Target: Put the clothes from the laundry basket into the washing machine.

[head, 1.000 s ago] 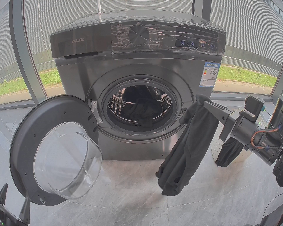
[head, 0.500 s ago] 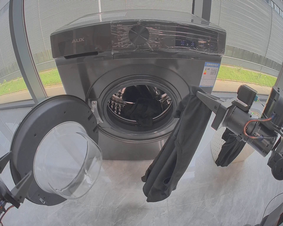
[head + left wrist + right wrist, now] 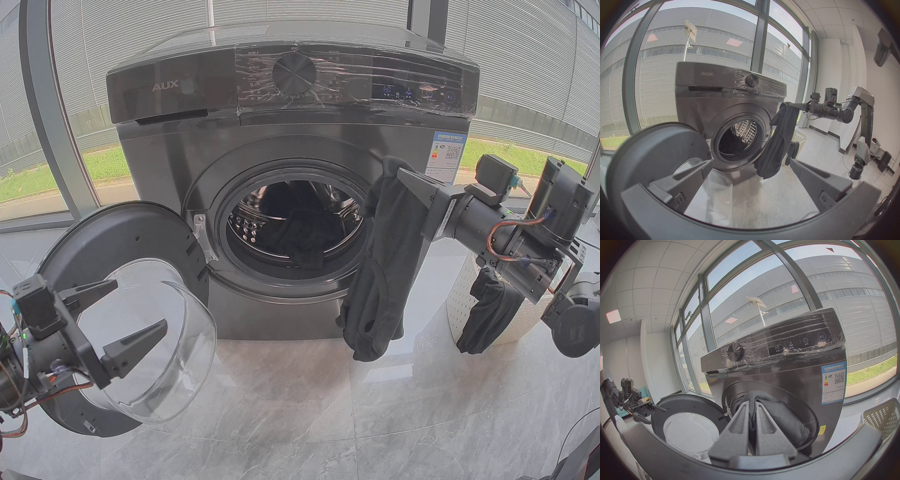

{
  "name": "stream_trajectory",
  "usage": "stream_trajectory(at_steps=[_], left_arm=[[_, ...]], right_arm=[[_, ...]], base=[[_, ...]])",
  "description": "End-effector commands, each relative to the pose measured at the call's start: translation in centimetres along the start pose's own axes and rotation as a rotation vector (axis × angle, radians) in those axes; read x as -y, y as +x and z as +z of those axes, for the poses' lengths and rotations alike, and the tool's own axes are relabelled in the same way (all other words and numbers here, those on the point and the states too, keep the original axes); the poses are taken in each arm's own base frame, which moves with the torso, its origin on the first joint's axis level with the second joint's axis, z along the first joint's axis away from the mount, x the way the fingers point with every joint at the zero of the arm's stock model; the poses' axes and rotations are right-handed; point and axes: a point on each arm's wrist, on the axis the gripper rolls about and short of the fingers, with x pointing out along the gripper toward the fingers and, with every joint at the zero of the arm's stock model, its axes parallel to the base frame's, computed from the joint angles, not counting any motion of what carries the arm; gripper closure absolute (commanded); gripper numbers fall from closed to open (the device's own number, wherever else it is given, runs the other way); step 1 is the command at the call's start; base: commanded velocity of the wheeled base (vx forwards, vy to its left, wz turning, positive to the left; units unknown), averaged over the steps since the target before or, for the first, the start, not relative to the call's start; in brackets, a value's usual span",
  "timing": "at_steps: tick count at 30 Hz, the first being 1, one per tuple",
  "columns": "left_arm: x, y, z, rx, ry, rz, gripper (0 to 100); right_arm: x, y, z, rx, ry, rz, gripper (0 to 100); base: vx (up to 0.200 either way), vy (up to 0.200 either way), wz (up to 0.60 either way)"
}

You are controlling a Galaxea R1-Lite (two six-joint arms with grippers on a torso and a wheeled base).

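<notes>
The grey washing machine [image 3: 294, 125] stands ahead with its round door [image 3: 119, 312] swung open to the left. Dark clothes [image 3: 303, 234] lie inside the drum. My right gripper [image 3: 406, 178] is shut on a dark garment [image 3: 384, 262], which hangs just right of the drum opening, clear of the floor. In the right wrist view the fingers [image 3: 737, 430] pinch the garment [image 3: 778, 415]. My left gripper [image 3: 125, 319] stands open in front of the door's glass, holding nothing. The white laundry basket [image 3: 462, 306] sits at the right with another dark cloth [image 3: 490, 309] draped over its rim.
Pale tiled floor [image 3: 300, 406] lies free in front of the machine. Large windows [image 3: 37, 125] stand behind and beside it. The open door juts out on the left, close to my left gripper.
My right gripper has carried the dark garment up and to the left, toward the drum opening. My left gripper has risen from the lower left corner to in front of the door glass.
</notes>
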Motion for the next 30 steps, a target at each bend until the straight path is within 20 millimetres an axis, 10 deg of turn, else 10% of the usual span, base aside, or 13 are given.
stream_trajectory(at_steps=[1,19,30], left_arm=[[0.0,5.8,-1.9,-0.098,-0.019,-0.039,0],[1.1,13.3,-4.2,-0.108,-0.081,-0.078,0],[2.2,14.6,-5.1,-0.091,-0.083,-0.144,0]], right_arm=[[0.3,1.6,-1.3,-0.021,-0.001,-0.011,100],[-0.3,3.5,-2.9,-0.044,0.020,-0.019,100],[-1.2,4.6,-4.5,-0.062,0.048,-0.013,100]], base=[[0.000,0.000,0.00],[0.000,0.000,0.00],[0.000,0.000,0.00]])
